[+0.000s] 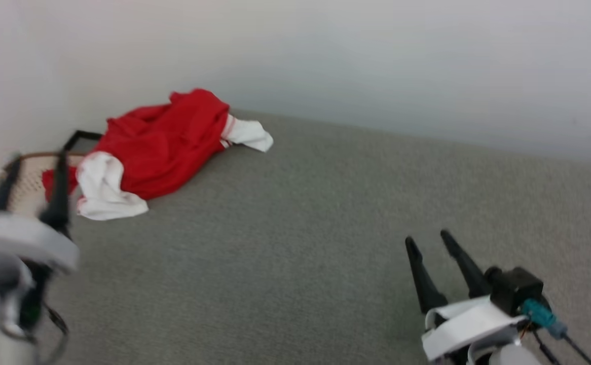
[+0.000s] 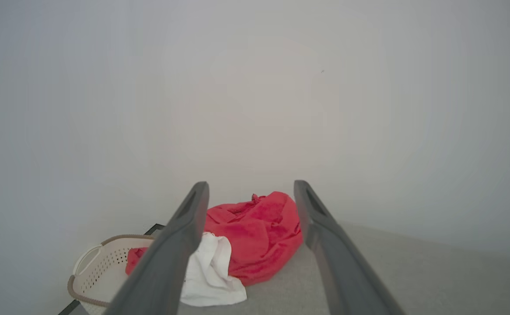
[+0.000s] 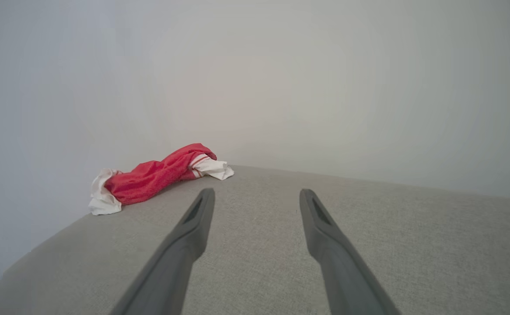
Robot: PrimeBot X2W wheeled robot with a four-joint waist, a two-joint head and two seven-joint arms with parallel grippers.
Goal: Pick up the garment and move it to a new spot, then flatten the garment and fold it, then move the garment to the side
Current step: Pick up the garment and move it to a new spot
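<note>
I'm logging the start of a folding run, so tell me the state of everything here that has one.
Garment: crumpled in a heap, unfolded, lying on the grey surface by the wall, not held.
Basket: upright next to the garment, some red fabric inside.
Left gripper: open, empty.
Right gripper: open, empty.

The garment point(image 1: 161, 147), a red shirt with white, stripe-trimmed sleeves, lies crumpled on the grey surface against the wall.
</note>
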